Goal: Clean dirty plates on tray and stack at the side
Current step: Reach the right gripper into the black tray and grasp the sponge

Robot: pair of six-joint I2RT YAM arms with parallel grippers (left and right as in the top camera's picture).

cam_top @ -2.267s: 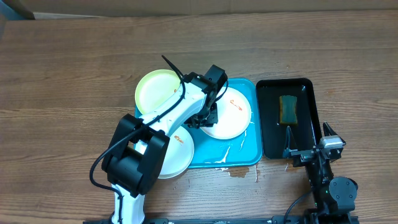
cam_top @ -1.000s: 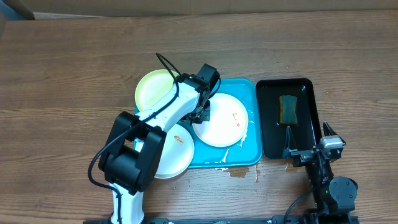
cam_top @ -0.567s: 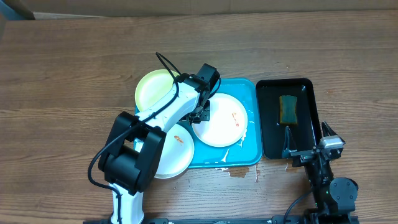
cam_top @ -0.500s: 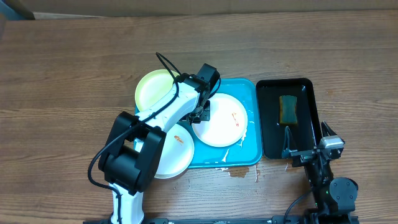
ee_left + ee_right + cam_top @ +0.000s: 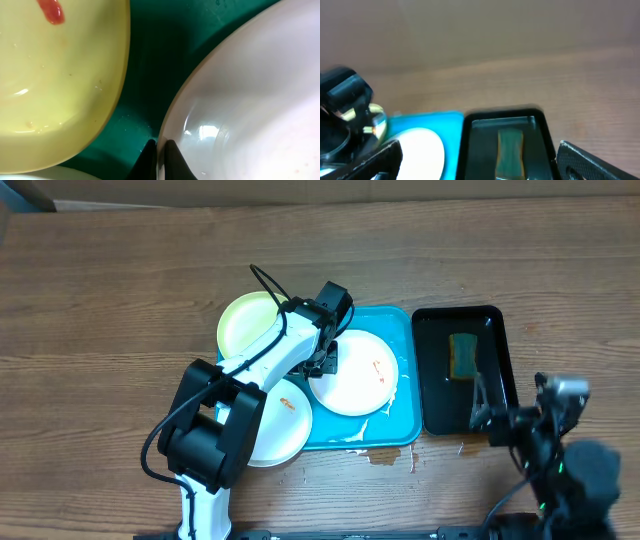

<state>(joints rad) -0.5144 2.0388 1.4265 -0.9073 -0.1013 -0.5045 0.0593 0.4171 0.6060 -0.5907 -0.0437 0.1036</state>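
Observation:
The turquoise tray (image 5: 402, 326) holds a white plate (image 5: 358, 378) with small orange smears. My left gripper (image 5: 326, 363) is shut on that plate's left rim; the left wrist view shows the jaws (image 5: 159, 152) pinching the rim of the white plate (image 5: 250, 100). A pale yellow-green plate (image 5: 248, 323) with a red smear (image 5: 52, 11) overlaps the tray's top-left corner. A second white plate (image 5: 272, 423) with an orange smear overlaps the bottom-left. My right gripper (image 5: 510, 408) is open and empty, raised at the black tray's right edge, motion-blurred.
A glossy black tray (image 5: 432, 380) right of the turquoise tray holds a green-yellow sponge (image 5: 463, 355), also in the right wrist view (image 5: 510, 147). White streaks and a small brown spill (image 5: 385, 457) mark the tray's front edge and table.
My left gripper first dragged the white plate a little to the left, then held still. My right arm has just lifted and shifted right from its low rest, now blurred.

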